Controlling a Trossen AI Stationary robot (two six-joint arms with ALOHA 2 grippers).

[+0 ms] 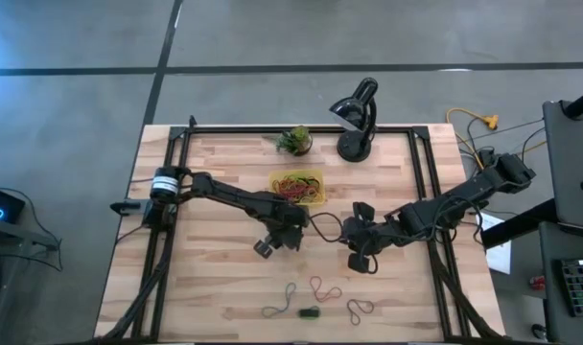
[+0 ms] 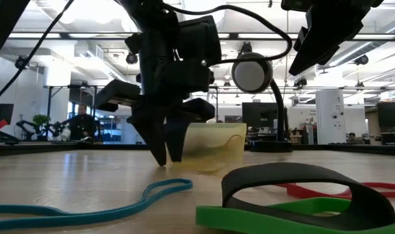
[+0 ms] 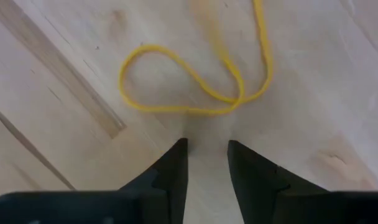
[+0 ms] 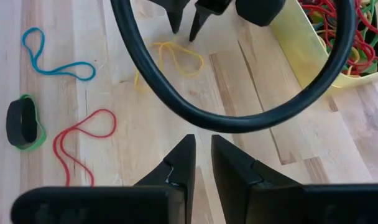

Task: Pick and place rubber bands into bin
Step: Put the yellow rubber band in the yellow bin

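A yellow rubber band (image 3: 195, 81) lies flat on the wooden table, twisted into a figure of eight. My left gripper (image 3: 206, 146) points down at it, open, with its fingertips just short of the band's near edge. In the low view my left gripper (image 2: 165, 146) stands on or close over the table in front of the bin (image 2: 217, 146). The translucent-yellow bin (image 1: 297, 185) holds several rubber bands. My right gripper (image 4: 203, 146) hangs above the table to the right of the left one, open by a narrow gap, with nothing between its fingers.
Blue (image 4: 52, 59), red (image 4: 83, 143) and green-and-black (image 4: 24, 121) rubber bands lie toward the near edge. A black cable (image 4: 226, 118) loops between the two arms. A black desk lamp (image 1: 359, 120) and a small potted plant (image 1: 295, 141) stand at the far edge.
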